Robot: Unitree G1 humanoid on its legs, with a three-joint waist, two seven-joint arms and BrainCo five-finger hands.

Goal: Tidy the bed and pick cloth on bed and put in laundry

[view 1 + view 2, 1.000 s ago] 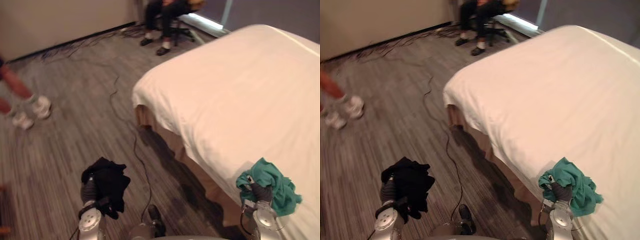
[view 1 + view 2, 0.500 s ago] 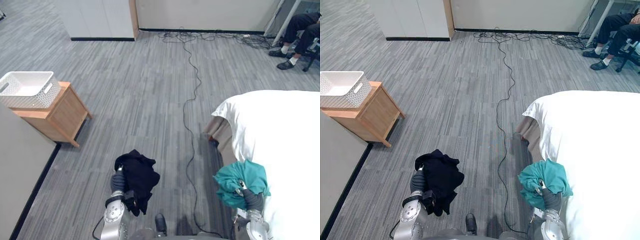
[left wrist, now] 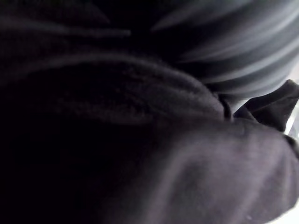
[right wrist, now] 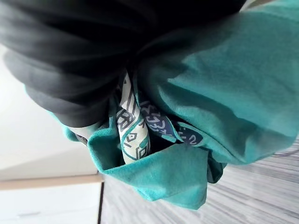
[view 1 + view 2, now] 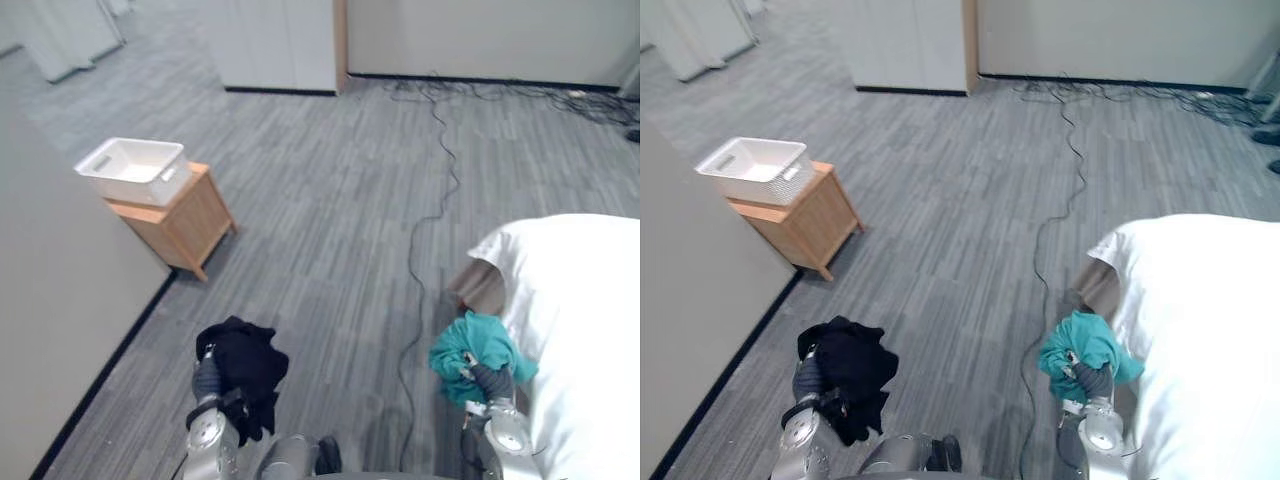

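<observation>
A black cloth [image 5: 245, 362] lay bunched over the robot's left hand [image 5: 207, 384], draped down past the wrist cover above the grey floor [image 5: 320, 200]. The hand was clenched on the cloth. The right hand [image 5: 488, 381] carried a teal cloth [image 5: 480, 345] heaped on top of it; a white patterned strip [image 4: 131, 126] showed among the folds, and that hand was clenched too. The white-sheeted bed [image 5: 585, 300] stood just to the right of the right hand. A white basket [image 5: 135, 168] sat on a small wooden counter [image 5: 185, 222], well ahead and to the left of the left hand.
</observation>
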